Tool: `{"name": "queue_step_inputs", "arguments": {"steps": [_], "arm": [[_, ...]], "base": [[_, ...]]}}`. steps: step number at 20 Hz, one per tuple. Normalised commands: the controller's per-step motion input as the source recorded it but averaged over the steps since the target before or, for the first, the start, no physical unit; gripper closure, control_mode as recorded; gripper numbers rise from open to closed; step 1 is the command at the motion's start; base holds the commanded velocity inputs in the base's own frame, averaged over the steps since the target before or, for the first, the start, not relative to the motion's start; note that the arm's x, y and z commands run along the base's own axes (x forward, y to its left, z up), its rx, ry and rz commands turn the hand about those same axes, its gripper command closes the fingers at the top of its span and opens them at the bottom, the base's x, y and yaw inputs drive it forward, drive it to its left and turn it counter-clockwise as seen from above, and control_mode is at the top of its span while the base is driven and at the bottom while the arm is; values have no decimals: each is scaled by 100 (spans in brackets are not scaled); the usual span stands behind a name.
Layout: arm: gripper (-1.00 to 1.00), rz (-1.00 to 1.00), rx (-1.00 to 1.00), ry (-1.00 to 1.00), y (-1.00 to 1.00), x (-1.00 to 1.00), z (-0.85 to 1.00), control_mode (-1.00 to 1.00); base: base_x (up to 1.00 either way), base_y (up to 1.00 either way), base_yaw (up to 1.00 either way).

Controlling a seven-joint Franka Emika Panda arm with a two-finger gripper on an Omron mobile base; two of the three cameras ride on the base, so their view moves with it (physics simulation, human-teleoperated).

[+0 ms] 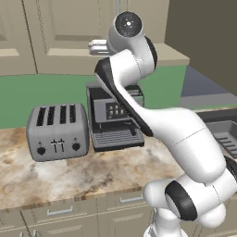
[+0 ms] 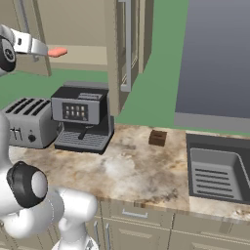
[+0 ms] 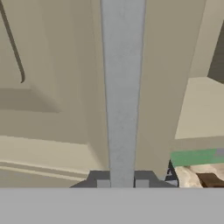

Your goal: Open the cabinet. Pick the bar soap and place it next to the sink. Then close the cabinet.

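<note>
The cabinet has its right door swung out edge-on, with the long silver handle on it. Inside, the salmon-pink bar soap lies on the shelf. My gripper is up at the left door, just left of the soap. In the hand view my gripper is shut on that door's vertical silver handle, which runs up between the fingertips. My gripper also shows at the cabinet's lower edge. The dark grey sink sits at the counter's right end.
A silver toaster and a coffee machine stand on the marble counter below the cabinet. A small dark brown block lies between the machine and the sink. Drawers with short handles run under the counter.
</note>
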Motion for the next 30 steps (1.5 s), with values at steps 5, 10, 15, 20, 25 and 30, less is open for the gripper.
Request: {"name": "queue_step_inputs", "arguments": {"steps": [5,10,15,20,25,30], "arm": [[100,0,0,-8,35,-71,0,-100],[100,0,0,-8,26,-87,0,-100],[100,0,0,-5,21,-92,0,-100],[100,0,0,0,15,-56,1,-100],[100,0,0,0,0,-25,4,-100],[-100,-1,0,0,1,-20,5,-100]], "base": [[0,0,0],[0,0,0],[0,0,0],[0,0,0],[0,0,0],[0,0,0]]}}
